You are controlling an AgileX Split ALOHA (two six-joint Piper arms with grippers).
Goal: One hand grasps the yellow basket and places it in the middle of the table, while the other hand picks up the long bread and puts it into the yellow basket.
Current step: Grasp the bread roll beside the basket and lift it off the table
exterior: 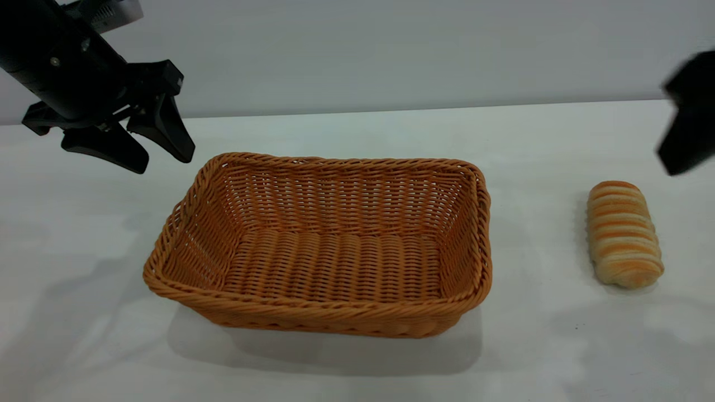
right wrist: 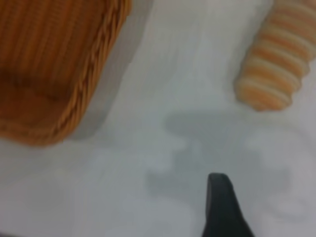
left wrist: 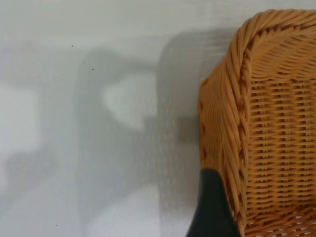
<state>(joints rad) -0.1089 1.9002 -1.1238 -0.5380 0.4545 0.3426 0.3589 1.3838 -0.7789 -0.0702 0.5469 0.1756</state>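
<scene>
Exterior view: yellow basket (exterior: 324, 245) sits mid table (exterior: 357, 363), empty. Long bread (exterior: 624, 233) lies alone, right of basket. Left gripper (exterior: 146, 146) up high, fingers apart, holds nothing.

Left wrist view: basket corner close. Wicker looks stiff, light; pinch rim.

Right wrist view: right gripper (right wrist: 222, 207) above table near bread; open. Bread looks soft; squeeze gently across middle.

Black arm, silver screws, tapered black end effector (exterior: 152, 152)
</scene>
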